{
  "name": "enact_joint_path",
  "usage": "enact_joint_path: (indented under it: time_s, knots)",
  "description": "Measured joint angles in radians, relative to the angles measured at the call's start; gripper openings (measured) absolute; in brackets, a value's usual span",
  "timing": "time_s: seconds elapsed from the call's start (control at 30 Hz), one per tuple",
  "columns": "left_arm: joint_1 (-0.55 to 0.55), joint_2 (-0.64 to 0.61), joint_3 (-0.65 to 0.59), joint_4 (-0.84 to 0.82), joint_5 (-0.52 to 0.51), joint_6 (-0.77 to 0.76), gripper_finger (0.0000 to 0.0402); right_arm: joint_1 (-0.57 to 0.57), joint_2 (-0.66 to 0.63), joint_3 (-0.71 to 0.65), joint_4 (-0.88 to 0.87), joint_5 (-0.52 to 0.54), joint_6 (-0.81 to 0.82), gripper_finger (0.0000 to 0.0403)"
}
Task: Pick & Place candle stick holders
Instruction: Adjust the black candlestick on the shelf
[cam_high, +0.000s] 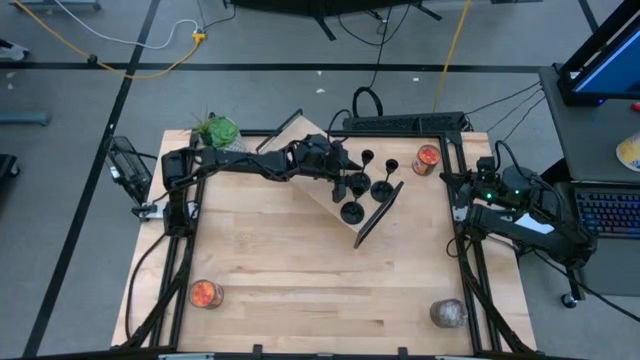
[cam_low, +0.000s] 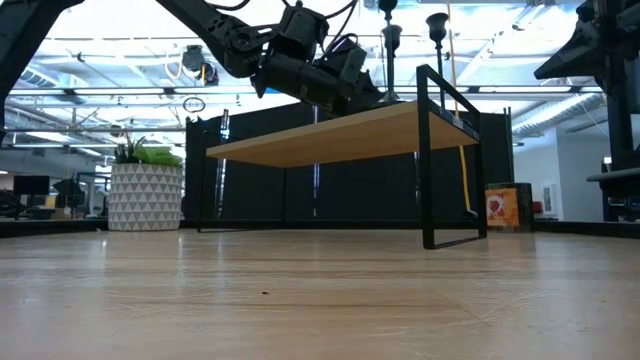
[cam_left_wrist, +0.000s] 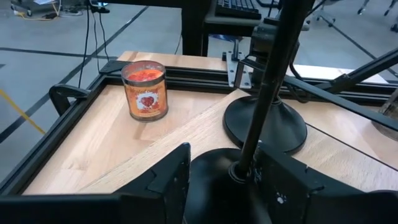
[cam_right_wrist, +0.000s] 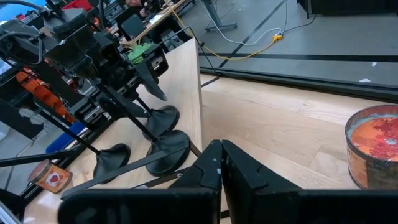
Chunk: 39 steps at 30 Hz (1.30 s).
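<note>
Three matte-black candle stick holders stand by their disc bases on a low wooden shelf (cam_high: 325, 200) with a black frame, at the table's far middle. Their bases show in the high view (cam_high: 358, 183), (cam_high: 383, 188), (cam_high: 352, 212). My left gripper (cam_left_wrist: 224, 180) is open low over the shelf. Its fingers stand on either side of the thin stem (cam_left_wrist: 249, 146) of the nearest holder, just above its base. A second holder's base (cam_left_wrist: 264, 124) stands right behind. My right gripper (cam_right_wrist: 221, 165) is shut and empty at the table's right edge. My left gripper straddles the holder's stem (cam_left_wrist: 244, 163) just above the disc base (cam_left_wrist: 214, 186), coming in level from the table's left. The gap between the fingers is much wider than the stem. The holder stands upright on the shelf. I cannot tell whether the fingers touch it.
A red candle jar (cam_high: 428, 158) stands at the far right, beyond the shelf. Another (cam_high: 205, 293) stands at the near left. A grey round thing (cam_high: 448, 313) stands at the near right. A potted plant (cam_high: 217, 130) is at the far left corner.
</note>
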<state>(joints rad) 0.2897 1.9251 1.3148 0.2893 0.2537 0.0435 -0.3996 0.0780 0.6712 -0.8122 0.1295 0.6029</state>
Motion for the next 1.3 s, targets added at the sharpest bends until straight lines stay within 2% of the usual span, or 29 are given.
enact_joint_path:
  time_s: [0.6, 1.3]
  knots:
    - [-0.015, 0.0, 0.0, -0.031, 0.005, -0.029, 0.0109, 0.0, 0.0, 0.0, 0.0, 0.0, 0.006, 0.0]
    - [-0.017, -0.041, 0.0, -0.13, 0.013, -0.091, 0.0106, 0.0, 0.0, 0.0, 0.0, 0.0, 0.006, 0.0]
